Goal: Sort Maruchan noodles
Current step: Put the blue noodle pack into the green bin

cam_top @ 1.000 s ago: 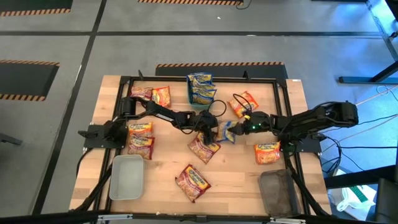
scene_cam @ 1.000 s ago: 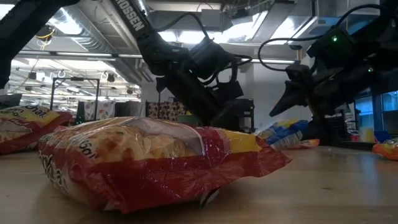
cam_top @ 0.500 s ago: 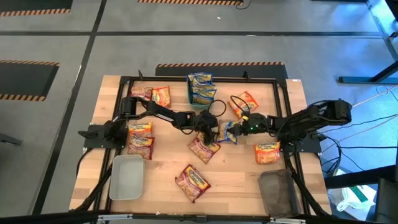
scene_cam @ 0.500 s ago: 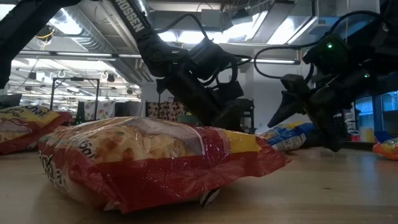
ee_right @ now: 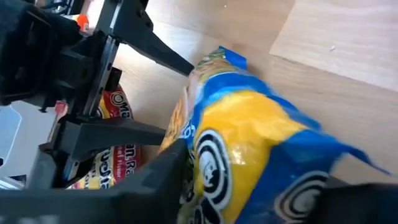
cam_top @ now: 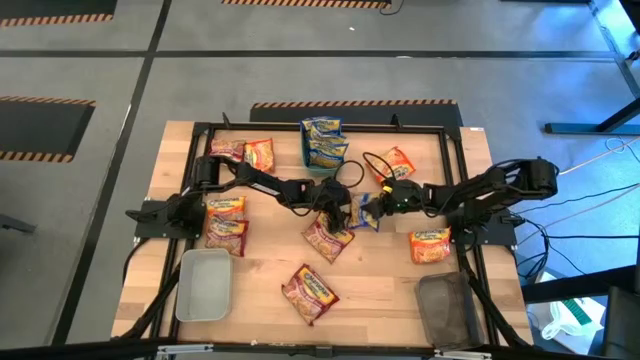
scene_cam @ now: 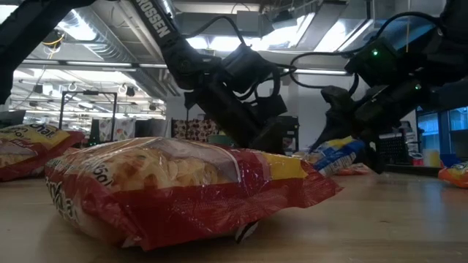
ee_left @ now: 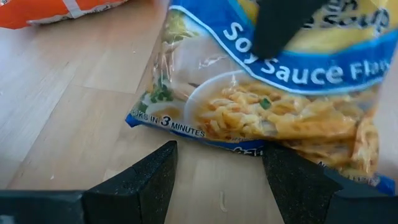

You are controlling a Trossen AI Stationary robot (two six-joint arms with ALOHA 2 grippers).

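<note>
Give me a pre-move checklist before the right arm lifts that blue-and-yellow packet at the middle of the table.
1. Right gripper around the blue-and-yellow packet: ok, the packet sits between its fingers in the right wrist view.
2. Grip fully closed and firm: not fully closed; whether it is still closing, and how firm it is, cannot tell.
3. Left gripper let go of the packet: ok, its fingers stand open and the packet lies ahead of them.
4. Left gripper clear of the lift path: not ok, it hangs right beside the packet.
5. Red-pink packet free of the held one: cannot tell, they lie very close.
6. Teal tray holding blue-and-yellow packets reachable: ok, it stands at the table's far edge.
</note>
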